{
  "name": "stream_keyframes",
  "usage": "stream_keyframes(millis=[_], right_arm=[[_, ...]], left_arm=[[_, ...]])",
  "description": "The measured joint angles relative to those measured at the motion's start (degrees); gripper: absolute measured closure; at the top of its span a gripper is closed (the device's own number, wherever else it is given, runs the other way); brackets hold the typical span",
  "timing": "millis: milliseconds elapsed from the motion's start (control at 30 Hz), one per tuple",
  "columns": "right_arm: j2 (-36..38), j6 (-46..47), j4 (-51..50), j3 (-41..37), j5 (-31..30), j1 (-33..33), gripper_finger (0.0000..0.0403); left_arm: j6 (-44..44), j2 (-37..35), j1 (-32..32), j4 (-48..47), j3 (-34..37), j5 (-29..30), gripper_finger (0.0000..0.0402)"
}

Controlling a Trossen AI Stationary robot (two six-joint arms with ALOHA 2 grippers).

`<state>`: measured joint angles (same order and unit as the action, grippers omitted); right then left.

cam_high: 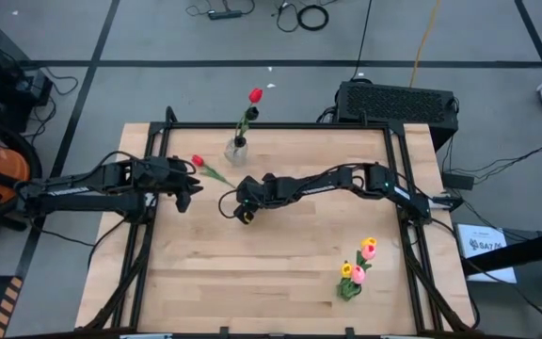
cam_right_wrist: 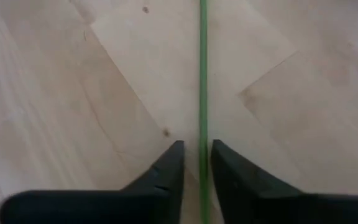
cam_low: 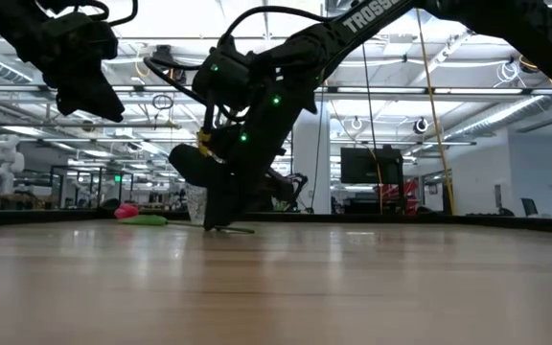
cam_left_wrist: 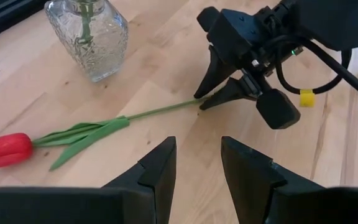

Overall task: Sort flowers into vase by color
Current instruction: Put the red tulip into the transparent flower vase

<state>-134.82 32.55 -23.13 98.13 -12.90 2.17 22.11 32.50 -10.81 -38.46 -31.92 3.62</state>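
A red tulip lies flat on the table, head toward the left edge and thin green stem running right; it also shows in the high view. My right gripper points down at the stem's free end, open by a narrow gap, one finger on each side of the stem, with bare wood showing between them. My left gripper is open and hovers above the table just near of the tulip's leaves. A clear glass vase holds one upright red tulip.
A bunch of yellow and pink tulips stands near the table's right near corner. The glass vase is just beyond the lying tulip. A black frame runs along the table's edges. Bare wood lies between the two arms and the near edge.
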Motion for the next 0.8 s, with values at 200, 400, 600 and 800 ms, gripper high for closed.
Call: stream_keyframes(millis=[200, 400, 600, 800], right_arm=[[-0.2, 4.3, 0.6, -0.1, 1.9, 0.0, 0.0394], [2.1, 9.4, 1.3, -0.4, 3.3, -0.3, 0.0401], [9.5, 8.8, 1.0, -0.5, 0.3, -2.4, 0.0402], [15.5, 6.9, 1.3, -0.5, -6.7, -3.5, 0.0402]], left_arm=[[0.1, 0.0, 0.0, 0.0, 0.0, 0.0, 0.0268], [2.5, 0.0, 0.0, 0.1, 0.0, -0.2, 0.0268], [8.8, 0.0, 0.0, 1.0, 0.0, -0.6, 0.0268], [16.3, -0.7, 0.1, 6.0, 0.0, -4.0, 0.0268]])
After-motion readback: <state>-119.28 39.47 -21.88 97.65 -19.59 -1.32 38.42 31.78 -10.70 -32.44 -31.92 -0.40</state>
